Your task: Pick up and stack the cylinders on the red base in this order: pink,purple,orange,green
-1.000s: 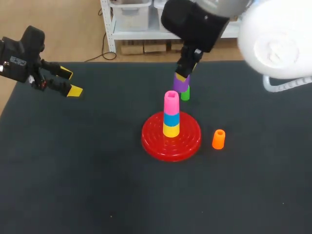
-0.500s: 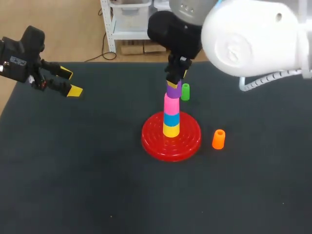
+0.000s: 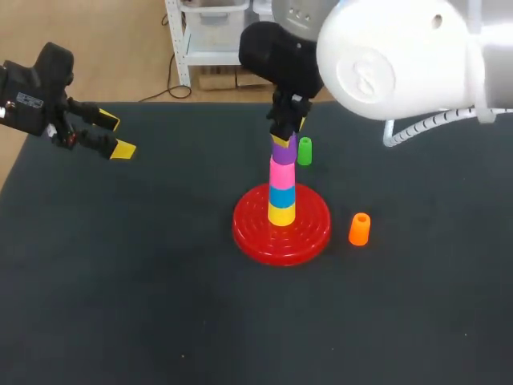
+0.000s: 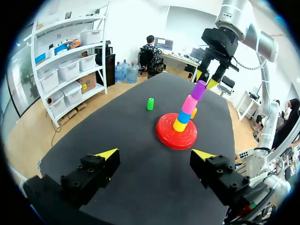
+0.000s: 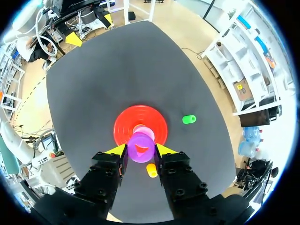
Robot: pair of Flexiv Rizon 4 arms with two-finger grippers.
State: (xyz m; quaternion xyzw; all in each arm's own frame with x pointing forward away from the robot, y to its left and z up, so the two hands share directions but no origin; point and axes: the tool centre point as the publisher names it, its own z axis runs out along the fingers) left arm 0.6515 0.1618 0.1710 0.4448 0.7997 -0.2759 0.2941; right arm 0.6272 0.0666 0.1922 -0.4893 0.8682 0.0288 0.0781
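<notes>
Purple (image 3: 282, 151) is clamped from two sides in the right tool (image 5: 140, 151) and held upright on top of pink (image 3: 281, 172), which is carried by blue (image 3: 281, 195) and yellow (image 3: 281, 214) on the red base (image 3: 250, 228), so it is lined up for seating; whether it is fully seated cannot be told. Orange (image 3: 360, 228) is stood on the desk (image 3: 120, 281) just right of the base and green (image 3: 304, 151) behind it, both clear of the column and reachable for the next picks. The left tool (image 3: 116, 135) is parked empty with fingers apart at the desk's far left, probably to stay out of the right arm's way
</notes>
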